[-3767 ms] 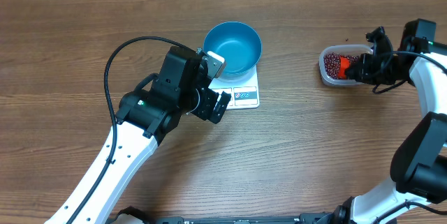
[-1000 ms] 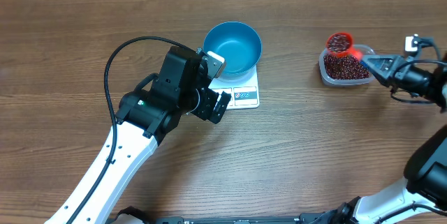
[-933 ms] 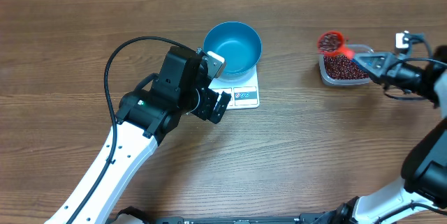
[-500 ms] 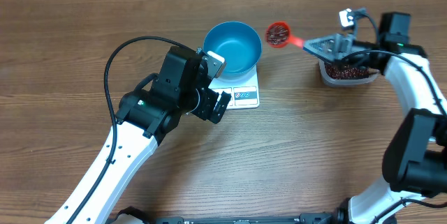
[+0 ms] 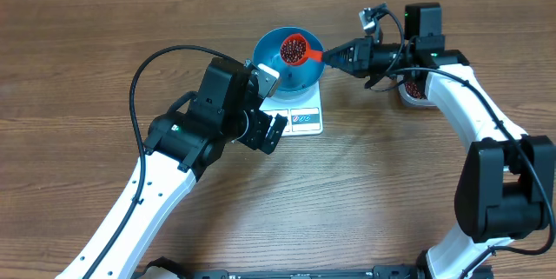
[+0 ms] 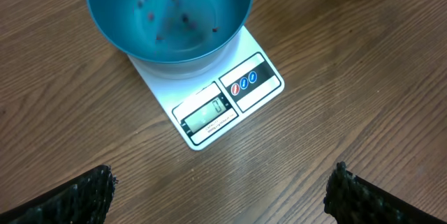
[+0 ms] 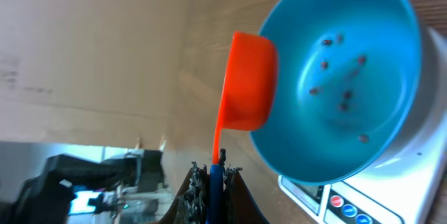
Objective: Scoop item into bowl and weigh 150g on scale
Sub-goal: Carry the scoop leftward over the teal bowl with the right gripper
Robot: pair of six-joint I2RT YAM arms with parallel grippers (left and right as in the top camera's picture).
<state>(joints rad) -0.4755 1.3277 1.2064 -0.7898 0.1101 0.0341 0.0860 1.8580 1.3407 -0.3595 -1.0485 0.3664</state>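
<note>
The teal-blue bowl [image 5: 304, 72] stands on the white scale [image 5: 300, 116]. My right gripper [image 5: 347, 53] is shut on the handle of an orange-red scoop [image 5: 295, 49], which hangs over the bowl with red-brown beans, the item [image 5: 294, 50], heaped in its cup. In the right wrist view the scoop [image 7: 246, 81] is at the bowl's [image 7: 342, 77] rim, tilted, and a few loose beans [image 7: 342, 98] lie inside. My left gripper [image 6: 220, 196] is open above bare wood, just in front of the scale [image 6: 216, 112].
A clear tub [image 5: 415, 90] holding more beans sits right of the scale, mostly hidden under my right arm. The left arm and its black cable [image 5: 148, 66] cover the table left of the scale.
My right gripper has swung left from the tub, carrying the bean-filled scoop to above the bowl. The left arm, bowl and scale have not moved.
</note>
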